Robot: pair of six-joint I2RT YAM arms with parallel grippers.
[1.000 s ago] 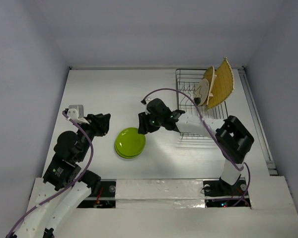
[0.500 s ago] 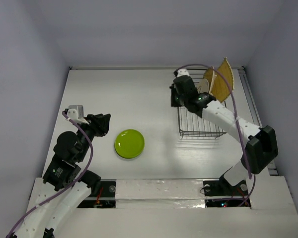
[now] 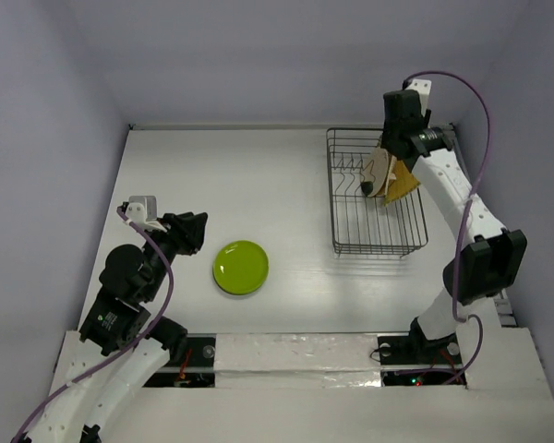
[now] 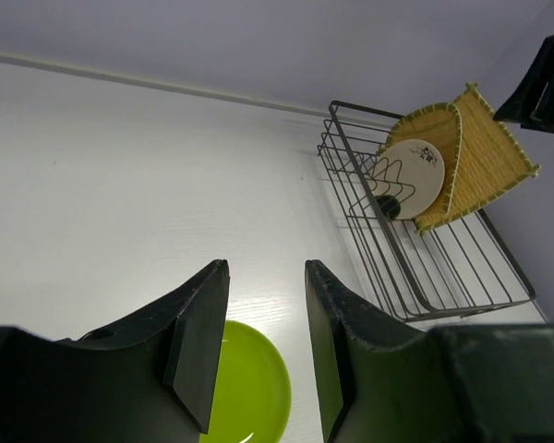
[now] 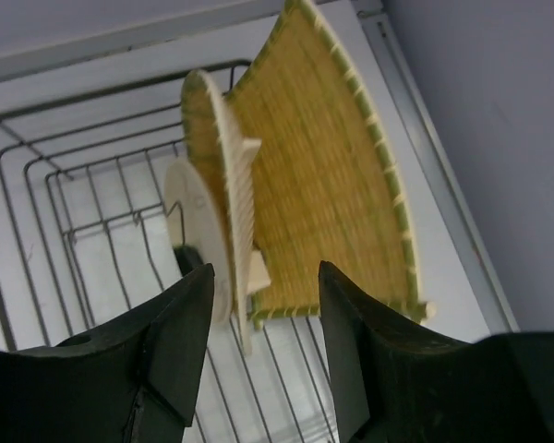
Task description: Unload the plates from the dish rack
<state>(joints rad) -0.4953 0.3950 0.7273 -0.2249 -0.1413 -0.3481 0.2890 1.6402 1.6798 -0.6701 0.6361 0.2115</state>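
The dish rack (image 3: 374,221) is sitting on the white surface (image 3: 212,175), on the right side toward the back. Three plates are standing on their edges at its far end. The round cream plate (image 5: 196,242) with a dark mark is standing in front. Right behind it the oval straw plate (image 5: 203,129) is leaning. It looks like the two are touching, but it is hard to be sure. The big square straw plate (image 5: 328,175) is leaning at the very back, tilting toward the right wall.

The right arm is reaching up and over the far right corner of the rack. The right tool (image 5: 265,277) is hanging just above the straw plates. Its two fingers (image 5: 180,341) are standing wide apart and nothing is sitting between them, so it is holding nothing.

A round lime-green plate (image 3: 241,267) is lying flat on the surface, well apart from the rack and near the left arm. The left tool (image 4: 265,277) is hovering beside this plate, pointing across the surface toward the rack. Its fingers are also standing apart, with part of the plate showing between them. It is gripping nothing.
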